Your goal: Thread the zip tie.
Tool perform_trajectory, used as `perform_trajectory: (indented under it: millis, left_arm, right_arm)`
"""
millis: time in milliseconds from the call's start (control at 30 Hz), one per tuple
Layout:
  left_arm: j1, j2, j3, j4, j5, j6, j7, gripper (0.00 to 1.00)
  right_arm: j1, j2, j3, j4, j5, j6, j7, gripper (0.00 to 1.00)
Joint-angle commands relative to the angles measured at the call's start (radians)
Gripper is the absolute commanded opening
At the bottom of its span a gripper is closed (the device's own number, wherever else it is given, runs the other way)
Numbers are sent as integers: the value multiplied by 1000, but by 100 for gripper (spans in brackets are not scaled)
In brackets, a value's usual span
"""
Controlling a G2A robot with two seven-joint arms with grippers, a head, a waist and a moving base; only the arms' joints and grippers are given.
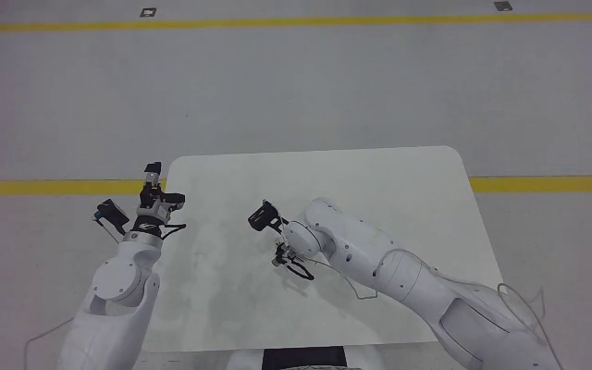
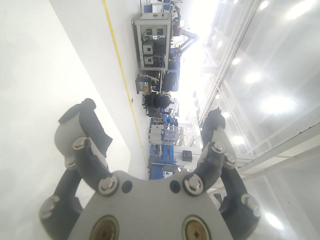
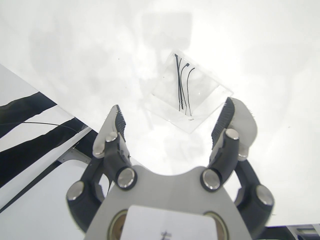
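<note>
White surface [image 1: 388,185], mid-frame from above. Black zip ties [image 3: 179,81] lie in what looks like a clear tray [image 3: 210,88] just ahead of my right jaws, apart and empty; left jaws, at the surface's left edge, also apart.

Left gripper [image 1: 157,190] hovering at white table's [image 1: 388,203] left edge, right gripper [image 1: 285,257] hanging over its middle, yellow line [image 1: 277,21] running across floor beyond

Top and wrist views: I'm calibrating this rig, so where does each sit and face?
Top: above the arms, looking down on the table; both arms show.
Left wrist: looks past the table edge into the room; open left hand shows.
Right wrist: looks down at zip ties; open right hand shows.
Shared: the table, all three.
</note>
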Motion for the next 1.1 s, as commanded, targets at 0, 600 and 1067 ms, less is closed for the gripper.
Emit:
perform_trajectory:
  millis: [0,600,1067]
  left_arm:
    - [0,0,0,0,0,0,0,100]
    - [0,0,0,0,0,0,0,100]
    - [0,0,0,0,0,0,0,100]
  right_arm:
    - [-4,0,1,-2,-12,0,5,25]
    - [-31,-31,-14,72,-90,-10,-46,21]
    - [-31,-76,-32,169,-149,18,-88,9]
